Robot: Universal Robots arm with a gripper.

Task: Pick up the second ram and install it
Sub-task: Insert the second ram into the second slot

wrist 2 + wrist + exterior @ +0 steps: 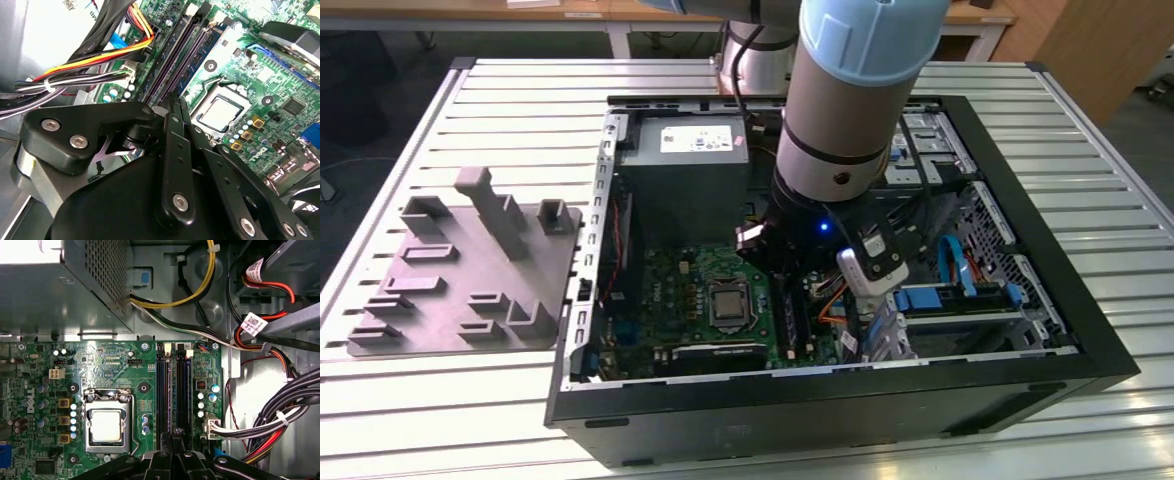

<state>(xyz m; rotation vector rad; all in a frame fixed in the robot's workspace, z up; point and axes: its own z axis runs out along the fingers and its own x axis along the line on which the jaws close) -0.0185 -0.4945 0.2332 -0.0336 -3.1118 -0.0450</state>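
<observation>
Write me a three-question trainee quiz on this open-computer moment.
1. True or false: the gripper sits directly on the CPU socket.
2. The grey fixture lies: A) inside the computer, B) on the slatted table, C) atop the power supply.
3. Fill in: in the first wrist view, the gripper's tip is at the memory ___.
Key: 1 false; 2 B; 3 slots.

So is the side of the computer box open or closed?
Open. In the exterior view the computer case has no cover, so the green motherboard shows inside, with the gripper down over it.
</observation>
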